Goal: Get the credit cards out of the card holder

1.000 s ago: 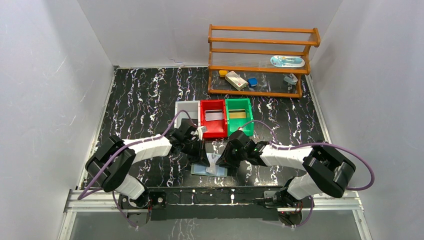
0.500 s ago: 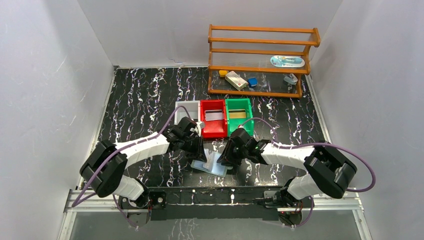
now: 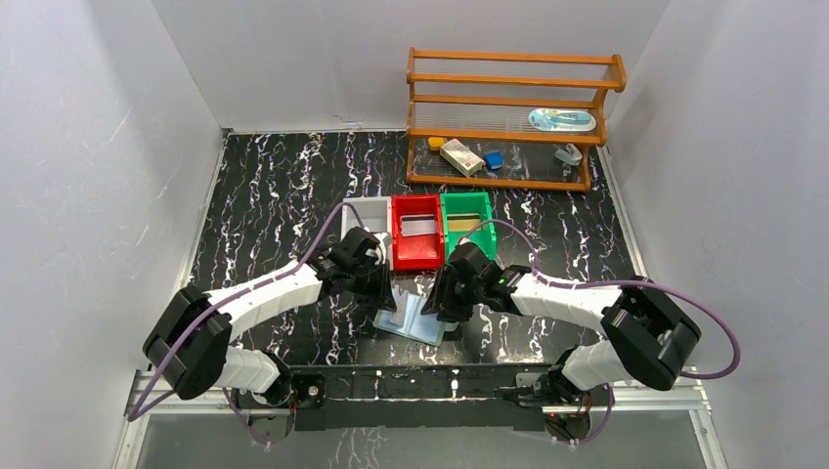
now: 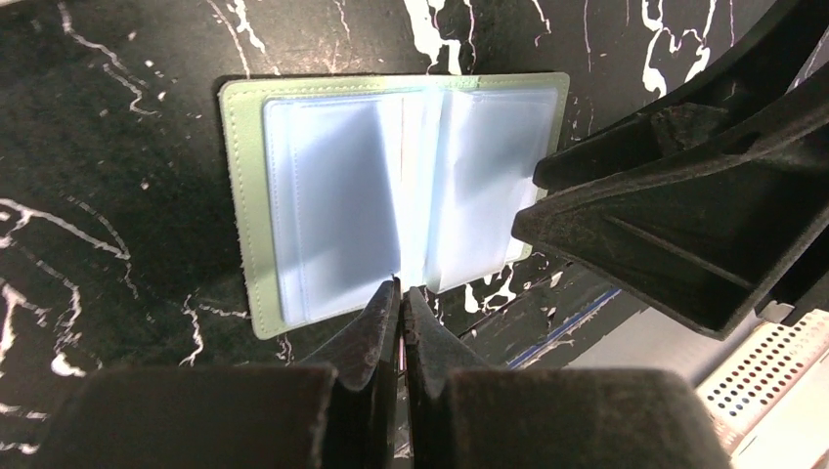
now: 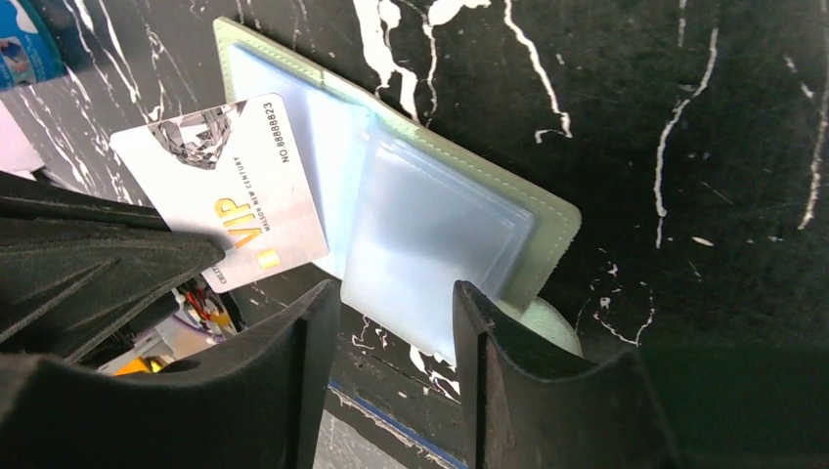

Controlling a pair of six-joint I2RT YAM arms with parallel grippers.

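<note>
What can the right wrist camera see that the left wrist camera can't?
Only the right wrist view shows the pale VIP card, out of the pockets, with its gold lettering. Only the left wrist view shows both clear pocket pages uncovered. Both show the open card holder on the black marbled table.

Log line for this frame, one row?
left gripper: shut on card | card: out of pocket, above holder | right gripper: open, over holder edge | holder: lying open, visible pockets empty
</note>
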